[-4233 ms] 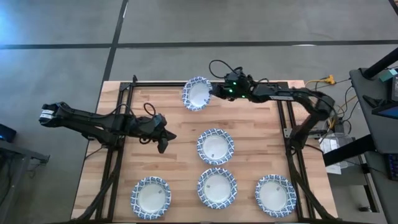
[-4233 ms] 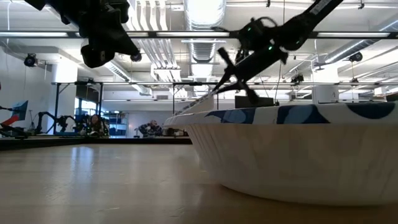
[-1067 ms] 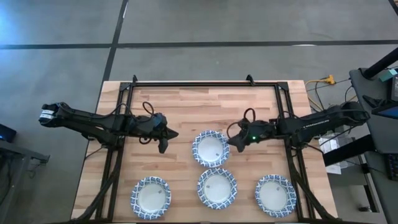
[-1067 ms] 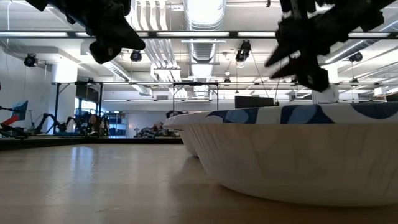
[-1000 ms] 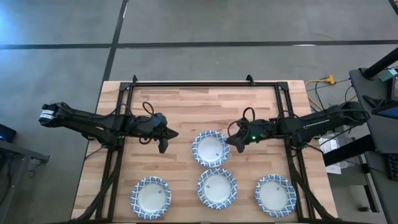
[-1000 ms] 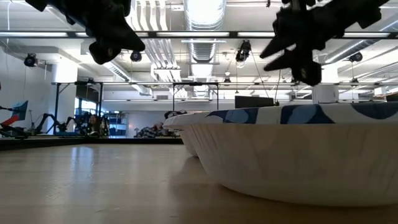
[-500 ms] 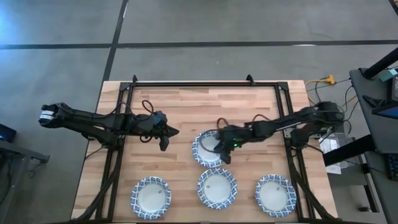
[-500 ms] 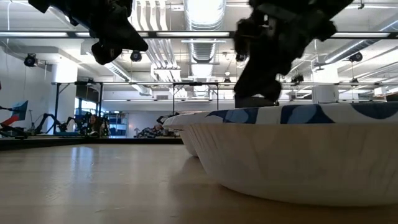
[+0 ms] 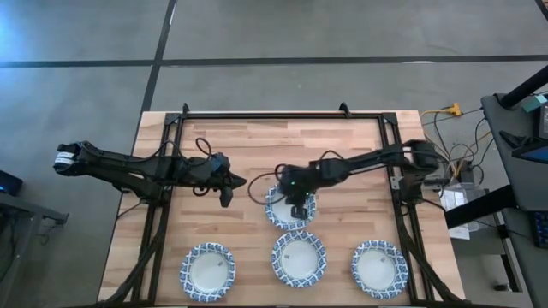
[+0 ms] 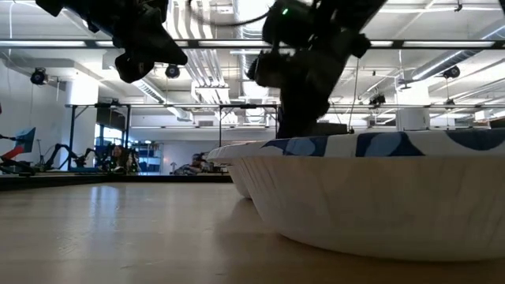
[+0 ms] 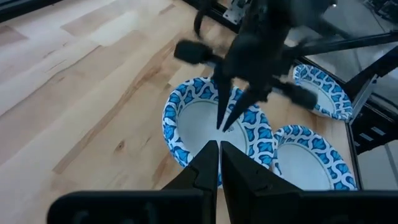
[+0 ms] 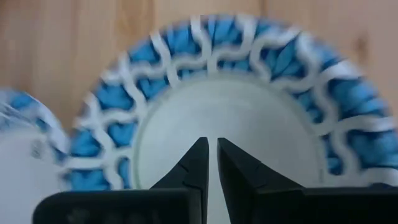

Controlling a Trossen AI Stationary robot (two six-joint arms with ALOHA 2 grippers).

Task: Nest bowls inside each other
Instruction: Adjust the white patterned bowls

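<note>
Four blue-and-white lattice-rimmed bowls show on the table: a centre bowl [image 9: 276,210] and a near row at left [image 9: 207,271], middle [image 9: 299,257] and right [image 9: 378,268]. My right gripper [image 9: 297,208] points down at a slant over the centre bowl's white inside [image 12: 249,124], fingers shut [image 11: 222,123]. My left gripper [image 9: 225,201] hangs shut [image 11: 219,152] above bare wood, left of that bowl. In the low view a near bowl [image 10: 379,197] fills the foreground and hides the table behind it. My right gripper comes at the centre bowl from above, its shut tips over the white floor near the middle [image 11: 214,127]. Whether the tips touch the floor or hang just above it, I cannot tell.
Black frame rails [image 9: 274,115] run along the table's far edge and down both sides. Bare wood [image 9: 214,145] lies across the far half and the left side. Cables and gear [image 9: 454,184] sit beyond the right edge. People sit far off in the room.
My right gripper has swung from beside the centre bowl's right rim toward the table's left until it stands over the bowl, and it has tipped from level to pointing down. In the low view its spread fingers have come together. The bowl from the far edge has gone into the centre bowl; the near row has stayed put.
</note>
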